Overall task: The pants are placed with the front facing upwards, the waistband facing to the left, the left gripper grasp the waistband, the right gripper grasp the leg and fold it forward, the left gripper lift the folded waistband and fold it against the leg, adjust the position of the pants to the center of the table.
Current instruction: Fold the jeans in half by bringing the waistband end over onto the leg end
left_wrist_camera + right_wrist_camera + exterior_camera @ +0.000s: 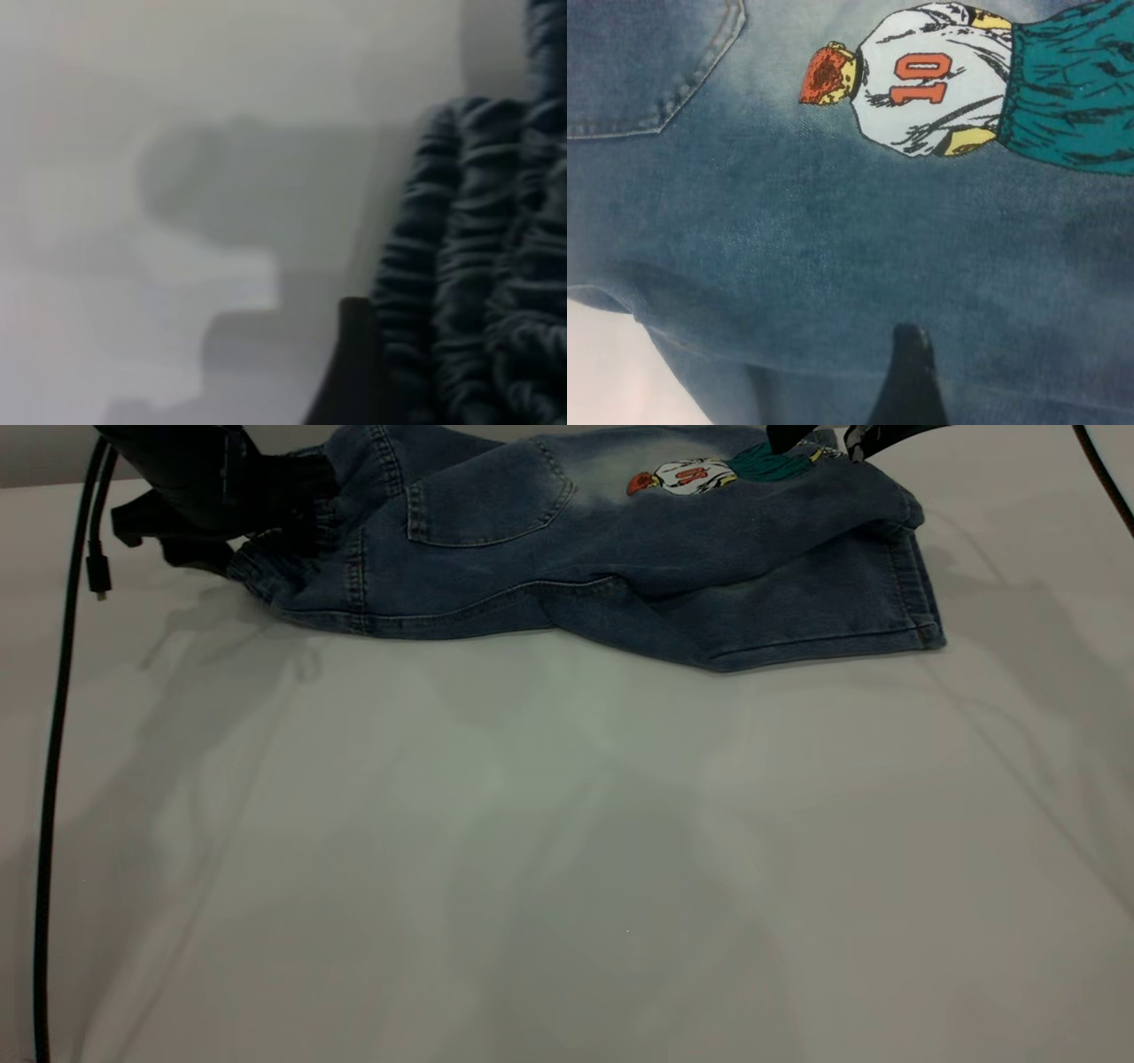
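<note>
White smooth table [567,850] nearest; blue denim pants [620,567] at 12 o'clock. Black left gripper [266,509] closing on ruffled waistband [478,266]; right gripper [811,438] grip state unclear.

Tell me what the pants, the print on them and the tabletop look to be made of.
The pants: blue denim, likely cotton, judging by the faded patches, the tan stitching and the gathered waistband. The print: flat, matte ink or transfer, cracked-looking dark lines, sitting on the weave. The table: smooth, pale, faintly glossy surface with soft reflections, perhaps laminate or coated board; cannot tell which.

Ruffled denim waistband [478,266] bunched beside dark claw tip [350,372]; pale table [177,133] behind, shadowed.
</note>
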You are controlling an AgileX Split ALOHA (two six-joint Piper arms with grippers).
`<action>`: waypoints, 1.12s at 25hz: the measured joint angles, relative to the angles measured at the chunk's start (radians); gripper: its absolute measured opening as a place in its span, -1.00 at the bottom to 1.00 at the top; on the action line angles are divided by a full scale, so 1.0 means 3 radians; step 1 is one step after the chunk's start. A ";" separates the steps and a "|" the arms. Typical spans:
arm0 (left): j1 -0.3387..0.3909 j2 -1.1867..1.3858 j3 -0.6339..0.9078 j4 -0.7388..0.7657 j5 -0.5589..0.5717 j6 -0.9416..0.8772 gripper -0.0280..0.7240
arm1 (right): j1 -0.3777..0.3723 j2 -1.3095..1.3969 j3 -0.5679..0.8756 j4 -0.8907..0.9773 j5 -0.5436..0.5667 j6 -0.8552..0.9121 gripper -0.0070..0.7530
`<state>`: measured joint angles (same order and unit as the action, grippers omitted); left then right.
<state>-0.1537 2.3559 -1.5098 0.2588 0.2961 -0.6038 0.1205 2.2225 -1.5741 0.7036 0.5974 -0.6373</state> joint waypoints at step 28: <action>-0.0156 -0.0630 0.0006 0.0003 0.0814 0.0681 -0.77 | 0.0568 0.0455 -0.0462 0.0719 -0.0306 -0.0236 0.33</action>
<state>-0.2003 2.1670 -1.5078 0.2595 0.5404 -0.3995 0.2909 2.3589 -1.7128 0.9192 0.5056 -0.7081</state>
